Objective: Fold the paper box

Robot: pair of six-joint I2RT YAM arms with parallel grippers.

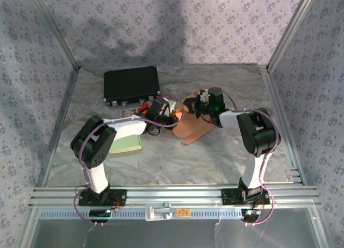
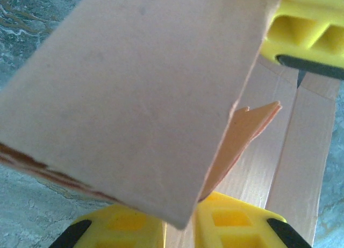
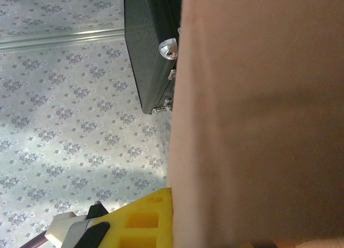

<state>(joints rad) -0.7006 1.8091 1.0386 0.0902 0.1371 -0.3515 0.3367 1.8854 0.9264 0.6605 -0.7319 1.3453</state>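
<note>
- The paper box [image 1: 189, 128] is sitting on the table [image 1: 215, 162] near the black case [image 1: 131, 85], off its right-hand corner on the side facing the arm bases, with several pale panels and flaps standing up and the rest lying flat.
- The left gripper [image 1: 164, 112] is working just in front of the black case's right end. Its yellow fingers [image 2: 236, 224] are straddling a raised flap with a gap between them (whether the pads are actually pressing the card I cannot tell, since the flap is covering the gap).
- The right gripper [image 1: 194, 105] is reaching in a little further from the black case's right end. Its jaws are pinched fully together, apparently on the thin edge of an upright panel that is running right beside its finger [image 3: 145, 221].
- The step in hand is looking like raising and creasing a side wall, with the fold only partly made: the box is not yet forming a closed shape.
- Next, I judge, the right arm is needing to steady the panel while the left one is pushing its flap over along the crease, gently enough not to buckle the card.
</note>
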